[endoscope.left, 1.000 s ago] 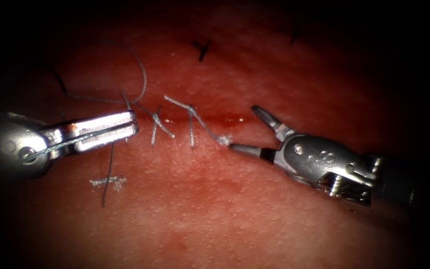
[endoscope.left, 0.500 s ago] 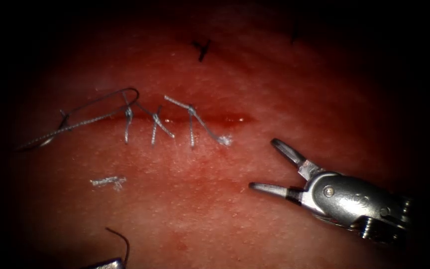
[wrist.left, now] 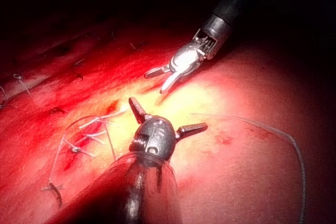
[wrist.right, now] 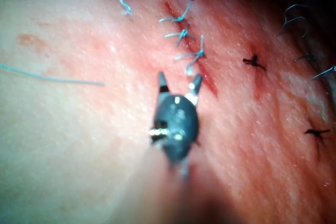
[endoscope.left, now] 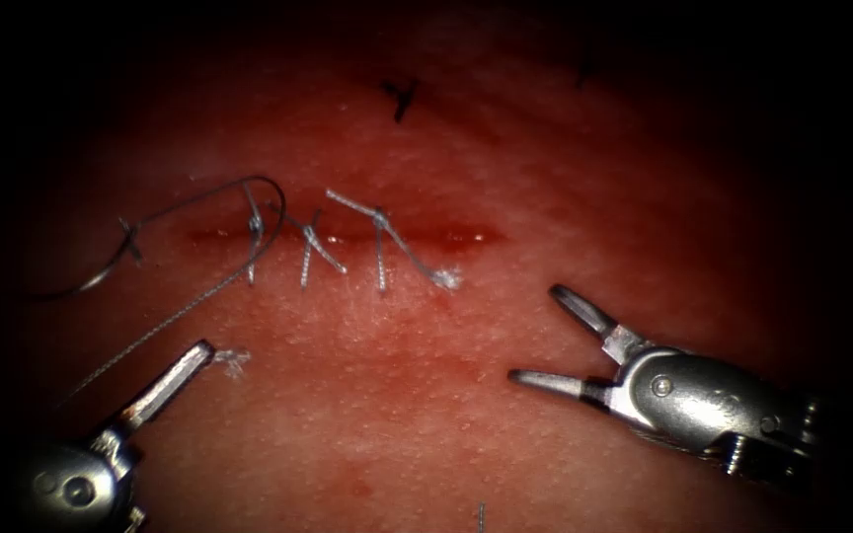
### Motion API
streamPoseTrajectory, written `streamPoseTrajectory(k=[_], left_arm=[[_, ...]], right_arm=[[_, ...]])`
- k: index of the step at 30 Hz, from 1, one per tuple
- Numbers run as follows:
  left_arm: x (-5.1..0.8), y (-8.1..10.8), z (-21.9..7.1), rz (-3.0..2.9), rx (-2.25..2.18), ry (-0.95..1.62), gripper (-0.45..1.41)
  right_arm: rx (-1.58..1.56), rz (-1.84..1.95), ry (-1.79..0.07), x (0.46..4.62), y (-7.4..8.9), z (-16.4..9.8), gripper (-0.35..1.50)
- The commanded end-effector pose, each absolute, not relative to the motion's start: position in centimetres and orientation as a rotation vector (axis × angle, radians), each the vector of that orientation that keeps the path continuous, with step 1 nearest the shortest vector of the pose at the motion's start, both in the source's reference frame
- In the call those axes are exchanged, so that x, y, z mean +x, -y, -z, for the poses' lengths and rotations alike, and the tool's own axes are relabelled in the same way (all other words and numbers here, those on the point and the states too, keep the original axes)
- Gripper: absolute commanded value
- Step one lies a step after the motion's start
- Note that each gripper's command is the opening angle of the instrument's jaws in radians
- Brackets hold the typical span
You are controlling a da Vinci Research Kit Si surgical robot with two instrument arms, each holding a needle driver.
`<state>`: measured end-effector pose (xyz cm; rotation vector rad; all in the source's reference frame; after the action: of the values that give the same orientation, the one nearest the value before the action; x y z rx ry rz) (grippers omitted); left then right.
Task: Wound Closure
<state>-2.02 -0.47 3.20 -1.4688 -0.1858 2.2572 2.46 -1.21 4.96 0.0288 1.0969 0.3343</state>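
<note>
So, both end effectors are spread wide and holding nothing. The right end effector (endoscope.left: 536,334) hovers over the tissue (endoscope.left: 426,415), with the cut (endoscope.left: 466,237) up and to its left and apart from it. The left end effector (wrist.left: 168,114) sits below the cut's left end. The thread (endoscope.left: 180,314) loops out of the stitches (endoscope.left: 379,222) and runs just beside its tip, not touching as far as I can tell. I can't pick out the needle for sure.
</note>
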Motion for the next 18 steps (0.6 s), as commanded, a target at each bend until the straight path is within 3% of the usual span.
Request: streamPoseTrajectory(k=[1,7,11,15,18], left_arm=[[-2.08,0.4,-3.4,-2.271,-1.451,0.164,1.25],[-2.17,0.2,-4.1,-2.28,-1.429,0.116,1.1],[-2.3,0.1,-4.4,-2.284,-1.418,0.084,0.96],[-2.49,-0.1,-4.5,-2.315,-1.366,0.002,0.79],[-2.68,-0.2,-4.6,-2.326,-1.321,-0.041,0.79]], right_arm=[[0.028,-0.332,-1.098,2.54,1.2,-5.0,1.4],[0.034,-0.335,-1.097,2.53,1.2,-5.0,1.32],[0.022,-0.353,-1.075,2.51,1.2,-5.0,1.12],[-0.024,-0.4,-1.003,2.5,1.2,-4.9,1.12],[-0.033,-0.415,-0.968,2.5,1.2,-4.9,1.12]])
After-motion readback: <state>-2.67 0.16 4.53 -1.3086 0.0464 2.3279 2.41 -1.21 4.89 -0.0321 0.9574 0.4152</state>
